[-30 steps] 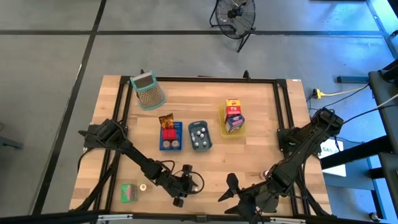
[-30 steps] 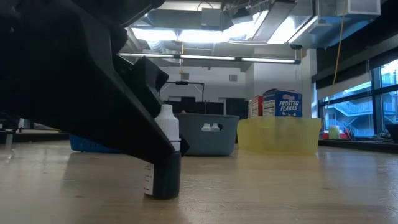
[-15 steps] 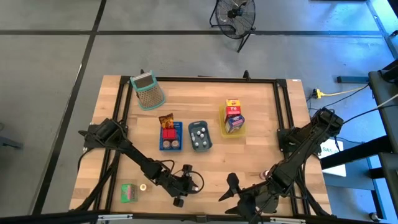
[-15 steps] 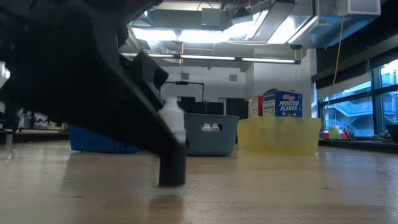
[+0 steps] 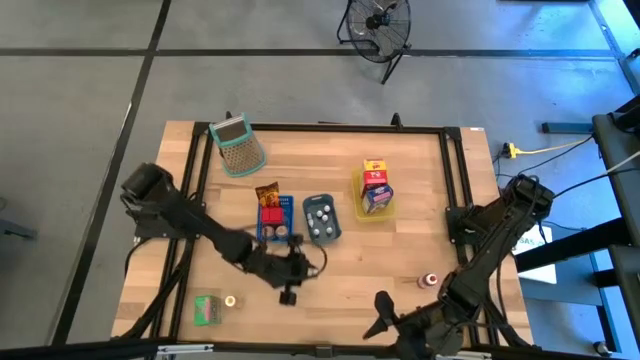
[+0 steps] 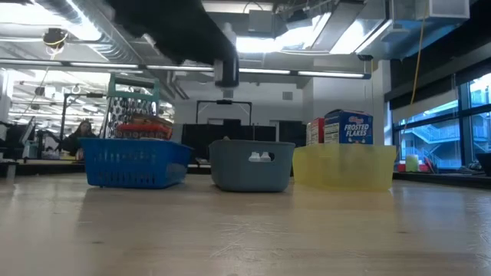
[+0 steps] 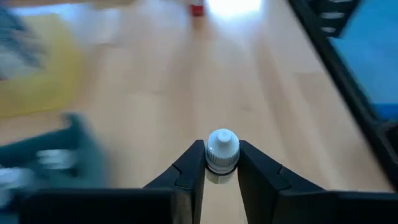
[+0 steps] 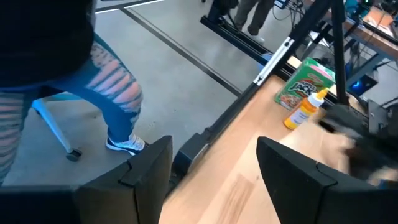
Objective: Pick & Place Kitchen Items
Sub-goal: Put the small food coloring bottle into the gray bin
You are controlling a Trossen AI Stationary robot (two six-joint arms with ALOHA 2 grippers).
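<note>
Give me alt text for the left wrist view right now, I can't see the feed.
The left pincer is shut on a small white-capped bottle, held above the wooden table. Blurred behind are a grey-blue tray, a yellow tray and a small red-topped item far off.

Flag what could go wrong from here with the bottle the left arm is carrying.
The left gripper pinches the small white-capped bottle only near its cap, so it could tilt or slip out. It hangs beside the blue mesh tray and the grey-blue tray, so a low move might clip a rim.
</note>
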